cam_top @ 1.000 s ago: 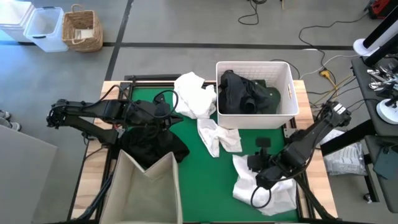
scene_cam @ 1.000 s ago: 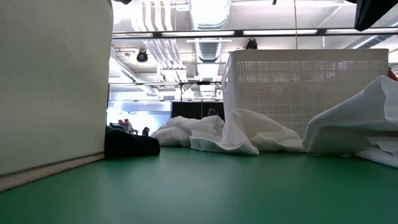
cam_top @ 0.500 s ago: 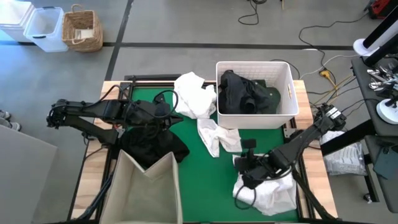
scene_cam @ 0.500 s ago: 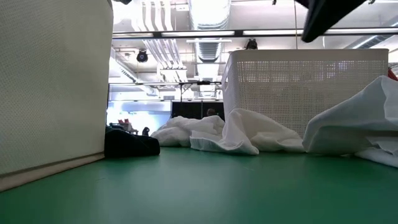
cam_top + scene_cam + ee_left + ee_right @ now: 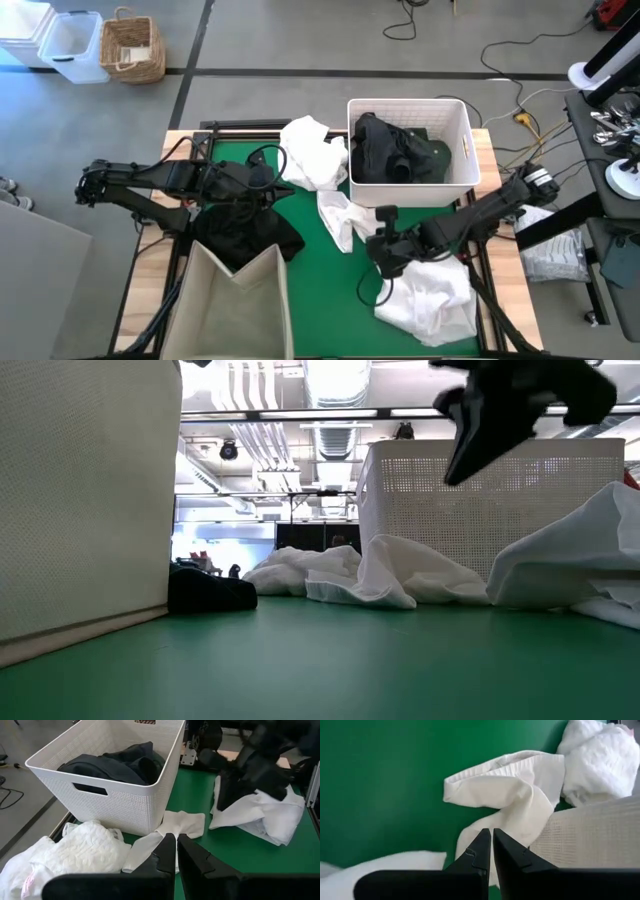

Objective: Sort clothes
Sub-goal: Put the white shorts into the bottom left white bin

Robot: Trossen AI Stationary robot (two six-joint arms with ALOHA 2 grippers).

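Observation:
My right gripper [image 5: 378,248] [image 5: 492,831] hovers shut over the green mat, just above the near end of a white garment [image 5: 350,218] [image 5: 505,795] that lies flat beside the white basket [image 5: 462,130]. Another white garment [image 5: 430,305] lies crumpled at the near right, and a third [image 5: 312,150] lies at the far edge, left of the basket. Dark clothes [image 5: 400,150] fill the basket. My left gripper [image 5: 278,187] [image 5: 176,840] waits shut above the table's left side, over a black garment [image 5: 245,235] lying next to the beige bin [image 5: 235,305].
The beige bin stands at the near left and fills the left side of the low view. The white basket stands at the far right. Bare green mat [image 5: 330,300] lies between the bin and the near-right white garment.
My right gripper has moved from over the near-right white garment toward the table's left and far edges, sinking and rolling, and now hangs above the middle white garment. It has come down into the top of the low view. It stays shut.

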